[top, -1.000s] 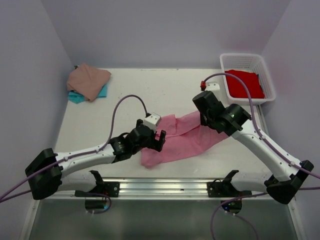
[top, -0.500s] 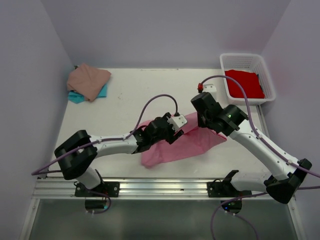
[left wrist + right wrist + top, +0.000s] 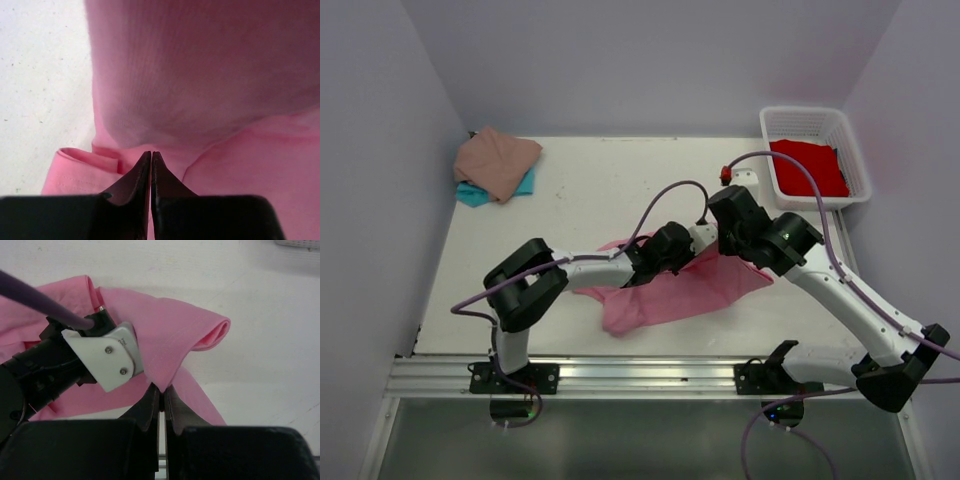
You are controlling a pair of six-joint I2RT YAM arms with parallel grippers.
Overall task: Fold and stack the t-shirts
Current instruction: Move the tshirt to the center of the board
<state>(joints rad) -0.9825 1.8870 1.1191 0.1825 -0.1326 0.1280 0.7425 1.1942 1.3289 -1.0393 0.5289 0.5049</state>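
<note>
A bright pink t-shirt (image 3: 670,295) lies crumpled at the table's middle. My right gripper (image 3: 162,388) is shut on a raised peak of the pink t-shirt (image 3: 165,335), holding it above the table. My left gripper (image 3: 151,155) reaches right across the shirt, right beside the right one (image 3: 723,247). Its jaws are pressed together with no cloth between the tips. A tan-pink t-shirt (image 3: 495,160) lies folded on a teal one (image 3: 470,193) at the back left. A red t-shirt (image 3: 808,166) sits in the basket.
The white lattice basket (image 3: 800,113) stands at the back right corner. My left wrist's white camera mount (image 3: 110,357) and purple cable sit close to the right fingers. Grey walls close in three sides; a metal rail runs along the near edge.
My left arm has swung right over the pink shirt to the right gripper, and its jaws have gone from wide open to shut. The right arm has barely moved.
</note>
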